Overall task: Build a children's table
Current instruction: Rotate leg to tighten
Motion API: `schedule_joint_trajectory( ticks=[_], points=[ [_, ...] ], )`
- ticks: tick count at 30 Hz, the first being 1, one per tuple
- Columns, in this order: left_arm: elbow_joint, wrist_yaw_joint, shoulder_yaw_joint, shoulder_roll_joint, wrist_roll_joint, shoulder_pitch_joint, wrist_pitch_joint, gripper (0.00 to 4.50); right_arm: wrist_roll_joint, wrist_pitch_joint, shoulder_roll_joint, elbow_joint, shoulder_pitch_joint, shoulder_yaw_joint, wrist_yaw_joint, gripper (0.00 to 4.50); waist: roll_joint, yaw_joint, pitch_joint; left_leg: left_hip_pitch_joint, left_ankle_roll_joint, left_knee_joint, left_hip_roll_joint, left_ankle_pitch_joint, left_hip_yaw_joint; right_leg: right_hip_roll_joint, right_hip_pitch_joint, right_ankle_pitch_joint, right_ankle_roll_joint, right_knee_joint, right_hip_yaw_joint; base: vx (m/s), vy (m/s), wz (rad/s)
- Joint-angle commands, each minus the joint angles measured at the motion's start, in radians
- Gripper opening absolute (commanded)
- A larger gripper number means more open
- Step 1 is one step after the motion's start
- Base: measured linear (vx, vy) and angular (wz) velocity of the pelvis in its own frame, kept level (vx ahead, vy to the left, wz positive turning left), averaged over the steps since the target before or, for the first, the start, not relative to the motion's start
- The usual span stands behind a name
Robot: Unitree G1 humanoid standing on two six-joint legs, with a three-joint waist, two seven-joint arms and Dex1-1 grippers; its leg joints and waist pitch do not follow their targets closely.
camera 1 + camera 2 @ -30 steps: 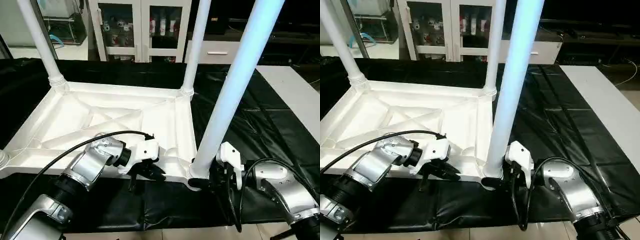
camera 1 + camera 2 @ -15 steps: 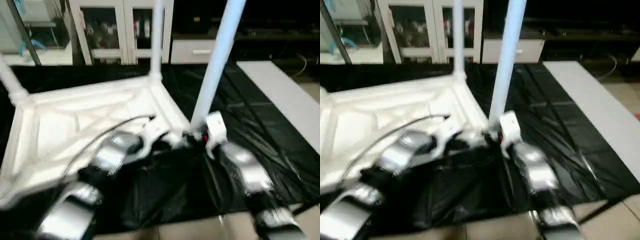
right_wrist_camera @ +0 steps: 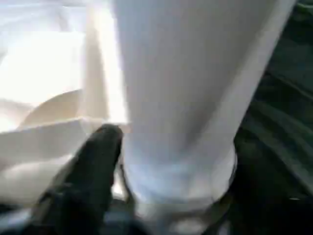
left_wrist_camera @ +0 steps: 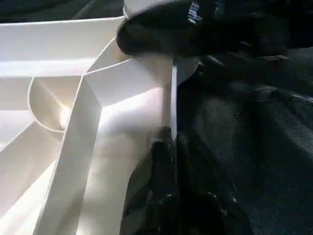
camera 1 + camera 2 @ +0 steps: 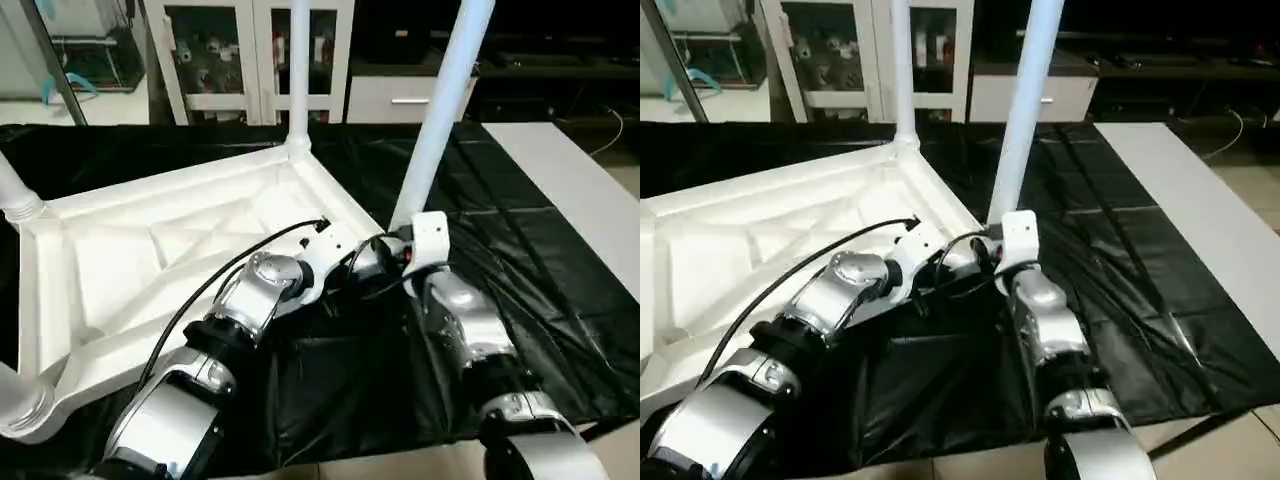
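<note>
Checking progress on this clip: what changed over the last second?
The tabletop swung round on the black sheet, its near right corner going away from the robot. The left pincer now grips the rim close to that corner, beside the right pincer. Legs stay upright in their sockets.

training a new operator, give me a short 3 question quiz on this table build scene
1. True or false: the table top lies with its ribbed underside up.
2. What do the right gripper fingers straddle? A) the base of a leg B) a cable C) the black sheet
3. What is the left gripper clamped on?

Key: 1 true. 2 A. 3 the table top's side wall, near the corner where the leg stands.
</note>
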Motion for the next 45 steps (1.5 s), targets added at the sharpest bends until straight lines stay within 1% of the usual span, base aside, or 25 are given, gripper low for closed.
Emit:
schedule_joint_trajectory(
  ticks=[1,2,4,5,6,7,8,9,10,11,12,14,15,16,17,20,21,23,28,30,32,33,34,39,45],
  points=[
    [0.026,-0.015,-0.028,-0.010,0.008,0.025,-0.007,0.00,0.031,-0.023,0.038,-0.090,0.004,0.115,0.151,3.62,-0.013,0.003,-0.055,-0.002,0.076,-0.076,0.048,-0.138,-0.024,-0.073,0.054,-0.201,-0.210,-0.067,0.058,0.000,0.000,0.00],
    [-0.003,-0.079,-0.051,0.017,0.012,0.045,-0.021,0.00,0.055,0.008,-0.007,-0.159,0.038,0.125,0.219,3.79,-0.011,0.002,-0.055,-0.001,0.075,-0.076,0.048,-0.140,-0.024,-0.073,0.054,-0.215,-0.208,-0.069,0.058,0.000,0.000,0.00],
    [-0.016,-0.109,-0.065,0.031,0.016,0.054,-0.035,0.00,0.067,0.027,-0.026,-0.188,0.053,0.127,0.255,3.89,-0.012,0.005,-0.055,-0.001,0.084,-0.075,0.049,-0.138,-0.024,-0.075,0.055,-0.231,-0.204,-0.072,0.059,0.000,0.000,0.00],
    [-0.065,-0.202,-0.109,0.078,0.025,0.085,-0.084,0.00,0.091,0.069,-0.098,-0.270,0.095,0.146,0.368,3.95,-0.008,0.004,-0.055,-0.001,0.084,-0.077,0.051,-0.134,-0.026,-0.074,0.054,-0.234,-0.204,-0.072,0.059,0.000,0.000,0.00],
    [-0.065,-0.202,-0.109,0.078,0.025,0.085,-0.084,0.00,0.091,0.069,-0.098,-0.270,0.095,0.146,0.368,4.21,-0.009,0.006,-0.054,-0.003,0.087,-0.075,0.053,-0.136,-0.025,-0.073,0.056,-0.229,-0.202,-0.071,0.059,0.000,0.000,0.00],
    [-0.102,-0.263,-0.125,0.104,0.016,0.106,-0.093,0.00,0.092,0.078,-0.151,-0.314,0.122,0.167,0.439,4.21,-0.007,0.004,-0.053,-0.001,0.086,-0.076,0.053,-0.142,-0.024,-0.072,0.052,-0.230,-0.205,-0.071,0.060,0.000,0.000,0.00],
    [-0.173,-0.380,-0.152,0.156,-0.008,0.143,-0.120,0.00,0.087,0.076,-0.243,-0.381,0.172,0.198,0.554,4.21,-0.007,0.007,-0.053,0.000,0.084,-0.075,0.054,-0.142,-0.025,-0.071,0.054,-0.214,-0.211,-0.067,0.060,0.000,0.000,0.00],
    [-0.173,-0.380,-0.152,0.156,-0.008,0.143,-0.120,0.00,0.087,0.076,-0.243,-0.381,0.172,0.198,0.554,4.21,-0.005,0.008,-0.053,-0.003,0.086,-0.077,0.057,-0.148,-0.026,-0.074,0.055,-0.211,-0.213,-0.066,0.061,0.000,0.000,0.00],
    [-0.236,-0.477,-0.172,0.201,-0.032,0.173,-0.134,0.00,0.090,0.074,-0.307,-0.429,0.209,0.214,0.636,4.21,0.000,0.005,-0.051,0.001,0.082,-0.078,0.057,-0.160,-0.024,-0.072,0.047,-0.218,-0.220,-0.068,0.061,0.000,0.000,0.00],
    [-0.242,-0.487,-0.174,0.206,-0.035,0.176,-0.138,0.00,0.091,0.075,-0.313,-0.432,0.212,0.215,0.644,4.21,-0.001,0.009,-0.052,0.002,0.076,-0.079,0.059,-0.161,-0.026,-0.074,0.052,-0.221,-0.218,-0.069,0.061,0.000,0.000,0.00],
    [-0.296,-0.562,-0.188,0.244,-0.057,0.197,-0.158,0.00,0.104,0.081,-0.358,-0.463,0.239,0.221,0.705,4.21,-0.003,0.010,-0.052,0.004,0.077,-0.079,0.059,-0.164,-0.024,-0.072,0.050,-0.211,-0.224,-0.068,0.063,0.000,0.000,0.00],
    [-0.296,-0.562,-0.188,0.244,-0.057,0.197,-0.158,0.00,0.104,0.081,-0.358,-0.463,0.239,0.221,0.705,4.21,0.000,0.011,-0.050,0.004,0.075,-0.082,0.061,-0.180,-0.024,-0.072,0.047,-0.223,-0.226,-0.069,0.063,0.000,0.000,0.00],
    [-0.352,-0.616,-0.199,0.285,-0.069,0.212,-0.135,0.00,0.124,0.100,-0.410,-0.501,0.271,0.227,0.774,4.21,0.004,0.023,-0.052,0.017,0.058,-0.081,0.062,-0.202,-0.022,-0.071,0.041,-0.236,-0.231,-0.070,0.063,0.000,0.000,0.00],
    [-0.369,-0.632,-0.202,0.301,-0.070,0.215,-0.118,0.00,0.125,0.100,-0.428,-0.509,0.280,0.231,0.796,4.21,0.002,0.027,-0.051,0.018,0.057,-0.081,0.065,-0.195,-0.021,-0.070,0.039,-0.224,-0.231,-0.069,0.065,0.000,0.000,0.00],
    [-0.380,-0.643,-0.204,0.311,-0.070,0.218,-0.107,0.00,0.126,0.100,-0.439,-0.512,0.285,0.234,0.810,4.21,0.001,0.027,-0.047,0.011,0.050,-0.085,0.063,-0.201,-0.022,-0.069,0.043,-0.225,-0.232,-0.065,0.064,0.000,0.000,0.00],
    [-0.419,-0.694,-0.211,0.347,-0.077,0.227,-0.082,0.00,0.129,0.115,-0.456,-0.521,0.289,0.248,0.847,4.21,0.001,0.030,-0.046,0.012,0.032,-0.086,0.061,-0.226,-0.023,-0.072,0.042,-0.267,-0.218,-0.071,0.064,0.000,0.000,0.00],
    [-0.427,-0.699,-0.210,0.353,-0.078,0.230,-0.081,0.00,0.132,0.122,-0.457,-0.526,0.290,0.250,0.855,4.21,-0.001,0.030,-0.046,0.011,0.028,-0.087,0.060,-0.230,-0.024,-0.073,0.043,-0.279,-0.212,-0.072,0.064,0.000,0.000,0.00],
    [-0.433,-0.694,-0.203,0.358,-0.076,0.233,-0.087,0.00,0.137,0.130,-0.461,-0.540,0.293,0.261,0.876,4.21,-0.001,0.031,-0.048,0.010,0.027,-0.085,0.059,-0.220,-0.024,-0.074,0.043,-0.283,-0.205,-0.073,0.065,0.000,0.000,0.00],
    [-0.432,-0.675,-0.199,0.355,-0.075,0.230,-0.087,0.00,0.140,0.135,-0.461,-0.543,0.291,0.268,0.879,4.21,-0.002,0.032,-0.050,0.008,0.032,-0.083,0.058,-0.189,-0.024,-0.073,0.046,-0.242,-0.212,-0.067,0.064,0.000,0.000,0.00],
    [-0.435,-0.675,-0.201,0.356,-0.074,0.229,-0.083,0.00,0.146,0.144,-0.462,-0.542,0.290,0.266,0.890,3.95,0.000,0.033,-0.050,0.008,0.033,-0.083,0.058,-0.192,-0.024,-0.072,0.046,-0.248,-0.212,-0.068,0.063,0.000,0.000,0.00],
    [-0.438,-0.673,-0.200,0.356,-0.073,0.229,-0.078,0.00,0.153,0.158,-0.463,-0.546,0.291,0.262,0.900,3.84,0.000,0.034,-0.050,0.009,0.031,-0.083,0.058,-0.196,-0.024,-0.073,0.046,-0.255,-0.210,-0.069,0.063,0.000,0.000,0.00],
    [-0.440,-0.673,-0.199,0.357,-0.072,0.229,-0.077,0.00,0.155,0.163,-0.463,-0.548,0.291,0.261,0.903,3.84,0.001,0.034,-0.050,0.009,0.031,-0.083,0.058,-0.195,-0.024,-0.072,0.046,-0.252,-0.210,-0.068,0.063,0.000,0.000,0.00],
    [-0.441,-0.674,-0.199,0.357,-0.072,0.230,-0.076,0.00,0.156,0.166,-0.463,-0.549,0.292,0.260,0.904,3.63,0.000,0.034,-0.050,0.008,0.031,-0.083,0.058,-0.191,-0.025,-0.072,0.047,-0.247,-0.211,-0.068,0.063,0.000,0.000,0.00],
    [-0.445,-0.676,-0.199,0.358,-0.073,0.232,-0.071,0.00,0.162,0.174,-0.462,-0.557,0.297,0.261,0.905,3.35,0.001,0.034,-0.052,0.008,0.031,-0.081,0.058,-0.181,-0.024,-0.072,0.048,-0.224,-0.218,-0.065,0.063,0.000,0.000,0.00],
    [-0.453,-0.679,-0.200,0.360,-0.076,0.239,-0.065,0.00,0.160,0.183,-0.456,-0.566,0.308,0.257,0.899,2.84,0.001,0.036,-0.053,0.008,0.034,-0.080,0.057,-0.168,-0.023,-0.071,0.049,-0.199,-0.226,-0.062,0.063,0.000,0.000,0.00]
  ],
)
